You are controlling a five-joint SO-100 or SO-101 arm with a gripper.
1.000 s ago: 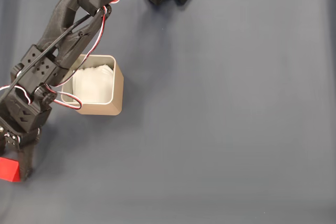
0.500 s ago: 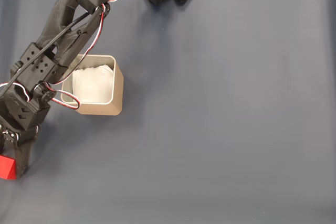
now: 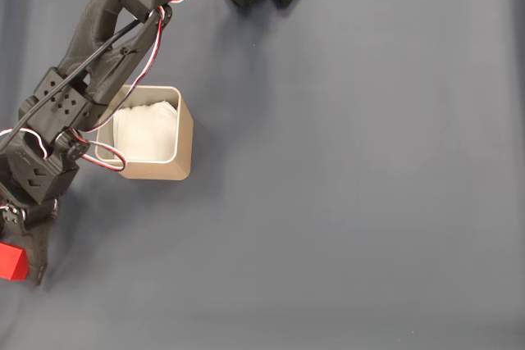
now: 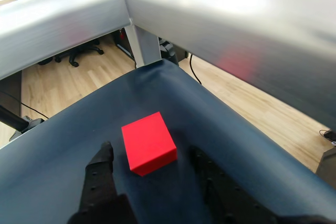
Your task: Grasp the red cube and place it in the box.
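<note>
Tool point(image 4: 152, 163) fingers stand spread on either side of the small bright red matte cube point(image 4: 149, 142), holding nothing; the cube sits on the dark blue surface point(image 3: 353, 202) near its corner, at the left edge of the fixed view point(image 3: 12, 261). Over the last second the arm has crept further over the cube, so closing looks like the next step. Well apart, the tan square box point(image 3: 182, 138) with white paper lining waits.

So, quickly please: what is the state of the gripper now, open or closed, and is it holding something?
Gripper: open, holding nothing; the red cube lies on the table between the jaws, ungrasped.
</note>
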